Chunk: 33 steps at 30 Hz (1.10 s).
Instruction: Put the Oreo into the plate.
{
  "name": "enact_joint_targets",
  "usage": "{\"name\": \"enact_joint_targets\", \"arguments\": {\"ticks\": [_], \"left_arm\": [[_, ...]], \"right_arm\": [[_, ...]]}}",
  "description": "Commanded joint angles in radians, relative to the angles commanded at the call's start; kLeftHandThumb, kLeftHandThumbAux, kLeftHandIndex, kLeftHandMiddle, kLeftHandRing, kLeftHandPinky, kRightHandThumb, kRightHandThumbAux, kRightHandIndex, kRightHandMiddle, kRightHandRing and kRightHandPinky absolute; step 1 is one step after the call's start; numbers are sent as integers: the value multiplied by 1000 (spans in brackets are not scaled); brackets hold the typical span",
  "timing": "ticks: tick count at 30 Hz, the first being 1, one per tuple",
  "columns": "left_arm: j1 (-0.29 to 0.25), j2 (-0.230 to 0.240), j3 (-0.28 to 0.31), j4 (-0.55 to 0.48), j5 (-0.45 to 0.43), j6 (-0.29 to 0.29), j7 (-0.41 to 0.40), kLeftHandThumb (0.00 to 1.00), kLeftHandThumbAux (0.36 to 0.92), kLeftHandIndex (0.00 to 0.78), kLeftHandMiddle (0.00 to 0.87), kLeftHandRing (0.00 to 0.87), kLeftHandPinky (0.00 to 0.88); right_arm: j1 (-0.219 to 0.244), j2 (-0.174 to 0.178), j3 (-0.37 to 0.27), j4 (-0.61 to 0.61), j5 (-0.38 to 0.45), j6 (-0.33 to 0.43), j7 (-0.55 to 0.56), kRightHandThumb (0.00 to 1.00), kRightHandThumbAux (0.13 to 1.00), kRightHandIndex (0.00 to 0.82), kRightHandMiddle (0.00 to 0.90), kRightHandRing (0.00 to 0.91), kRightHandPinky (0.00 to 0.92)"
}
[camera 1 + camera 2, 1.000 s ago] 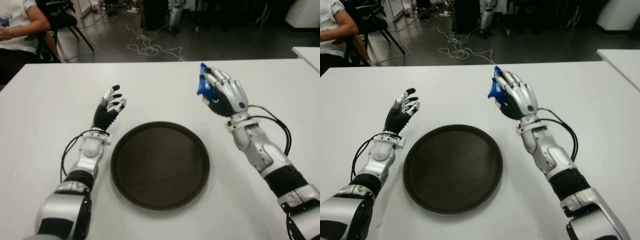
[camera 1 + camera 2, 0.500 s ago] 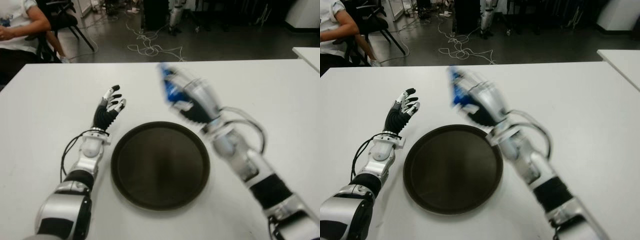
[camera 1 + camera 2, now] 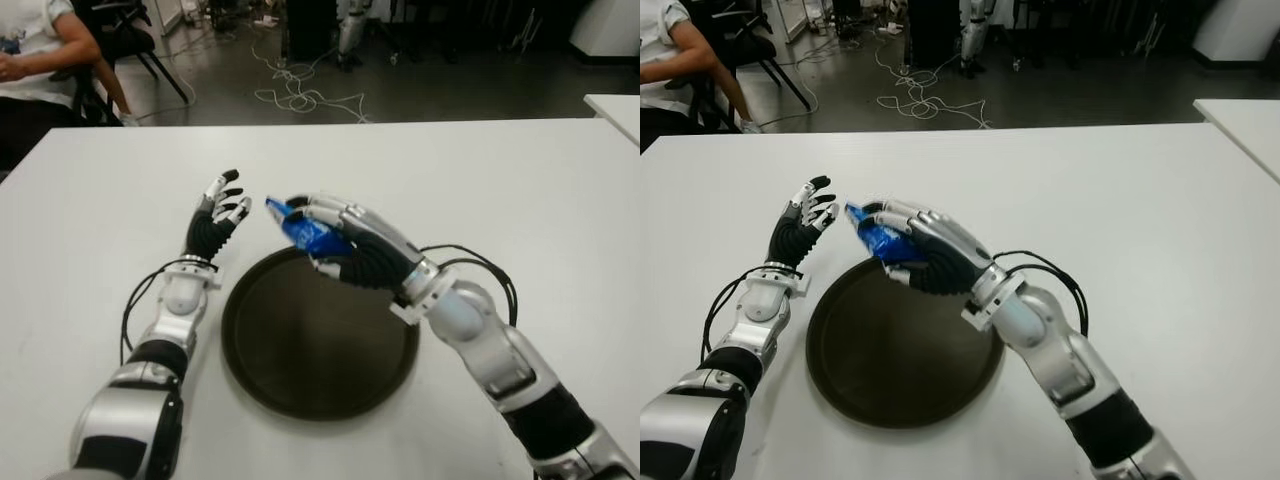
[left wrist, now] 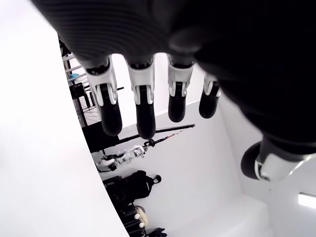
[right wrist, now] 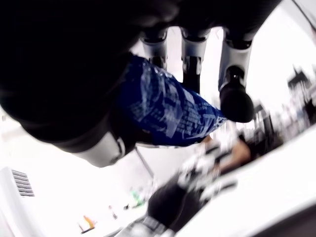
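Observation:
A blue Oreo packet (image 3: 305, 233) is held in my right hand (image 3: 340, 240), whose fingers are curled around it; the right wrist view shows the Oreo packet (image 5: 168, 108) pinned between thumb and fingers. The hand hovers over the far edge of the round dark brown plate (image 3: 320, 350), which lies on the white table in front of me with nothing on it. My left hand (image 3: 222, 210) stays idle to the left of the plate, fingers spread and pointing away, holding nothing.
The white table (image 3: 520, 190) stretches wide on both sides of the plate. A seated person (image 3: 40, 60) is at the far left beyond the table. Cables (image 3: 300, 100) lie on the dark floor behind.
My right hand has swung left and down with the Oreo packet, from the far right of the plate to above its far edge. The left hand has not moved.

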Motion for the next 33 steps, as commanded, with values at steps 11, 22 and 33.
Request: {"name": "enact_joint_targets", "arguments": {"ticks": [11, 22, 33], "left_arm": [[-3, 2, -2, 2, 0, -1, -5, 569, 471, 112, 123, 143, 201], [-2, 4, 0, 2, -4, -5, -15, 557, 467, 115, 130, 148, 208], [-1, 4, 8, 2, -17, -8, -40, 527, 459, 108, 120, 132, 183]], "right_arm": [[3, -54, -15, -134, 80, 167, 210, 705, 716, 439, 830, 827, 819], [-17, -90, -3, -169, -9, 275, 258, 705, 716, 438, 805, 816, 807], [-63, -148, 28, -165, -163, 312, 307, 693, 723, 431, 749, 755, 731]]}}
